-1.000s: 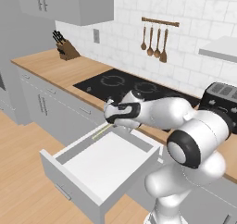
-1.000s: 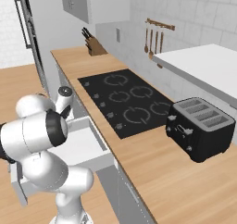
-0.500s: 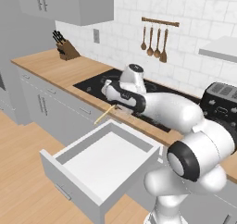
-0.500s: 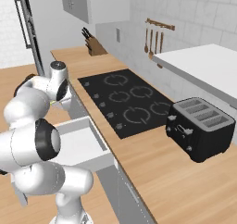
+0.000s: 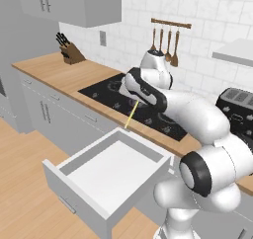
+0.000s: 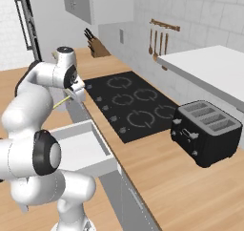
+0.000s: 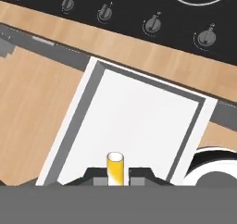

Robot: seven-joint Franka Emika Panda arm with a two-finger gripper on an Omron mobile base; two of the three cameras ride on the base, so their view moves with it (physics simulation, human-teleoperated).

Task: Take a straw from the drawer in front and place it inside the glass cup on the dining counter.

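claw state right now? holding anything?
Claw: shut on the straw, lifted above the open drawer.

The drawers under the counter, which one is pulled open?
The wide white-inside drawer right below the gripper holding the straw; the other drawer fronts along the counter sit shut.

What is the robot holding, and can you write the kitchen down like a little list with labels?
held thing: the straw, thin and pale yellow, hanging down from the hand
hand: shut on the straw, lifted above the drawer
drawer: drawer pulled open, white inside, nothing seen lying in it
behind the drawer: black cooktop set in the wood counter
also on the counter: black toaster, knife block
on the wall: wooden utensils hanging from a rail
step not yet done: straw into the cup
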